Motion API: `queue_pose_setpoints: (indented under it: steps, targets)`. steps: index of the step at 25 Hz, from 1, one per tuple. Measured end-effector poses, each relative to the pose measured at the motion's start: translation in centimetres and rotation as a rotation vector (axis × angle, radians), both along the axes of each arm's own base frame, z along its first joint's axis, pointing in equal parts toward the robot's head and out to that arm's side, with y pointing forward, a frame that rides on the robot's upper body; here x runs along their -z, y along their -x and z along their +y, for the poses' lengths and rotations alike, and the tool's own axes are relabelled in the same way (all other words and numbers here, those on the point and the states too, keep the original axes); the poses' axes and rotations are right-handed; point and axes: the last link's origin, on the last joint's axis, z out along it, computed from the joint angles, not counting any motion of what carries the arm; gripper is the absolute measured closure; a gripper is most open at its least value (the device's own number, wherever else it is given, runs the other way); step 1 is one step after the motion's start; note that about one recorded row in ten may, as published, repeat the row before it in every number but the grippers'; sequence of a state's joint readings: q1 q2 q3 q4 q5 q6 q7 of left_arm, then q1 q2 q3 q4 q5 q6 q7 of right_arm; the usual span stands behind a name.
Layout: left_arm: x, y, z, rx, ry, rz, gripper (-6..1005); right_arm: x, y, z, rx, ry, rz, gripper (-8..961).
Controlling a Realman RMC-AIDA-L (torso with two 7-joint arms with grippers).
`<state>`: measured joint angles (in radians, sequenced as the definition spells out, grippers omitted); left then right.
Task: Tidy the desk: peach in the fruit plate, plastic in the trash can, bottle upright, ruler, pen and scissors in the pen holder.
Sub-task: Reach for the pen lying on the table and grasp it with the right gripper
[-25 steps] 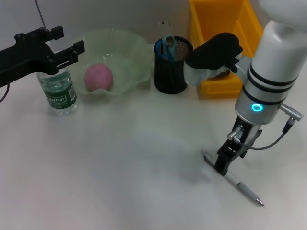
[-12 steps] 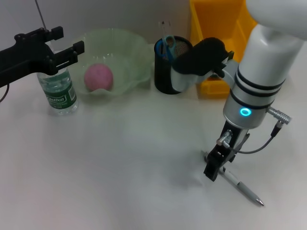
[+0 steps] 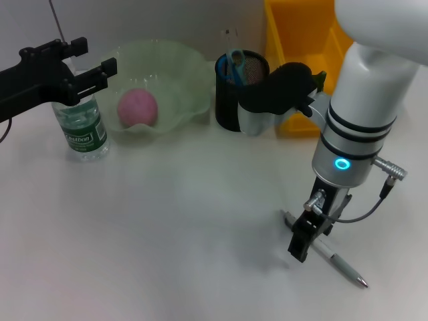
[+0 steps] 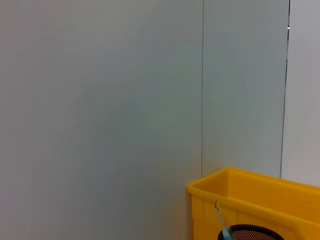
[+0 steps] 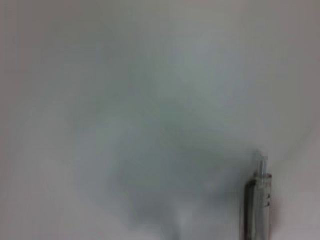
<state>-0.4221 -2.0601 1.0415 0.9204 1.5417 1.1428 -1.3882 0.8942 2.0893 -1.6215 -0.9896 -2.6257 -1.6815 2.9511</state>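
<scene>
White counter [image 3: 167, 227] with the tidying task nearly complete; items listed from largest to smallest. The right gripper [image 3: 300, 245] stands over the pen [image 3: 338, 262], its jaws at the pen's upper end; they are spread, not pinching the barrel. Over the last second the right arm swung inward and toward the front and the jaws dropped slightly along the pen, which has not shifted, so this reads as alignment for a grasp, not a lift. The yellow trash can [image 3: 304, 40] lies far beyond the jaws, at the counter's rear. The fruit plate [image 3: 180, 73], holding the peach [image 3: 137, 107], sits well off to the jaws' far left. The pen holder [image 3: 235, 93], with scissors [image 3: 235, 60] inside, stands between plate and can. The bottle [image 3: 81, 130] is upright below the left gripper [image 3: 93, 72], whose jaws are spread and unmoved. The pen appears to be the last item left out.
</scene>
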Motion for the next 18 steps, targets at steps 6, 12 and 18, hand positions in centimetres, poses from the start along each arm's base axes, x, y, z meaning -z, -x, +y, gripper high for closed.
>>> queue_pose_setpoints:
  steps: [6,12,18]
  targets:
    - [-0.04,0.0,0.03,0.001,0.0,0.001,336,0.05,-0.16,-0.01,0.008,-0.002,-0.003,297]
    - [-0.06,-0.02,0.04,0.001,-0.001,0.001,336,0.08,-0.33,0.04,0.012,-0.004,-0.009,303]
    - [-0.01,-0.09,0.06,0.002,0.0,0.0,336,0.1,-0.49,0.09,0.014,-0.006,-0.014,309]
